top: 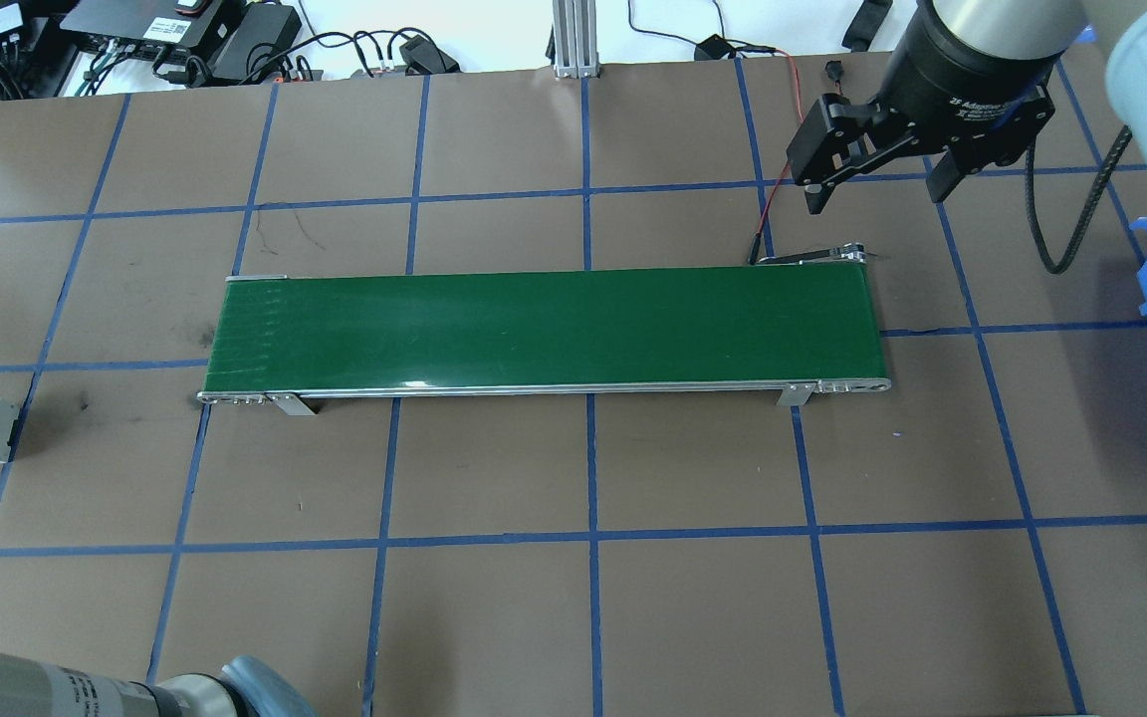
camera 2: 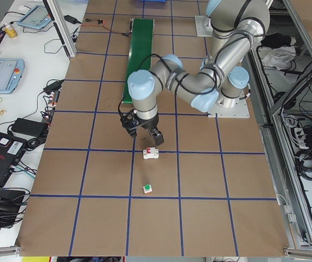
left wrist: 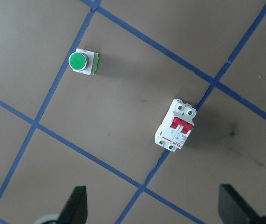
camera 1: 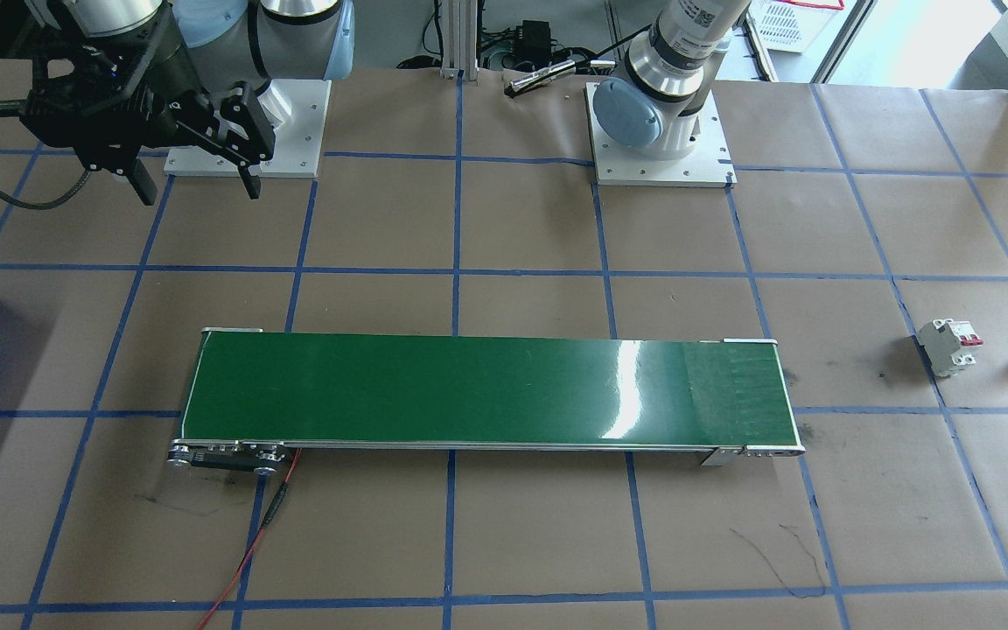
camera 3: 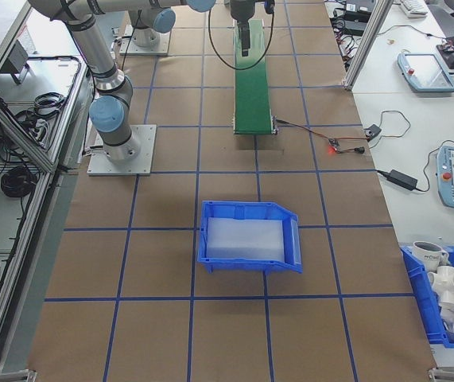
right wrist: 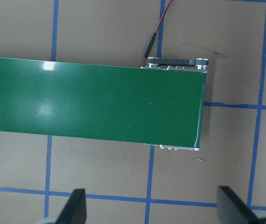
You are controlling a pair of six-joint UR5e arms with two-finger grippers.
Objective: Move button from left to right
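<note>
You have one button (left wrist: 83, 62) on the surface (left wrist: 123, 84) at the robot's left end, well apart from the single white breaker (left wrist: 176, 125) with red levers. No writing on either is legible. The left gripper (left wrist: 153, 205) hangs above them, jaws released. The right gripper (top: 877, 184), jaws also spread, hovers over the one green conveyor belt (top: 544, 329); its label is too blurred to read.

- The left gripper (camera 2: 145, 136) hangs over the surface (camera 2: 199, 180), its fingers (left wrist: 77, 205) spread above the circuit breaker (left wrist: 175, 125).
- The button (left wrist: 82, 62) lies beyond the breaker, apart from it.
- The right gripper's fingers (right wrist: 74, 207) hang wide above the conveyor (right wrist: 91, 100) end.
</note>
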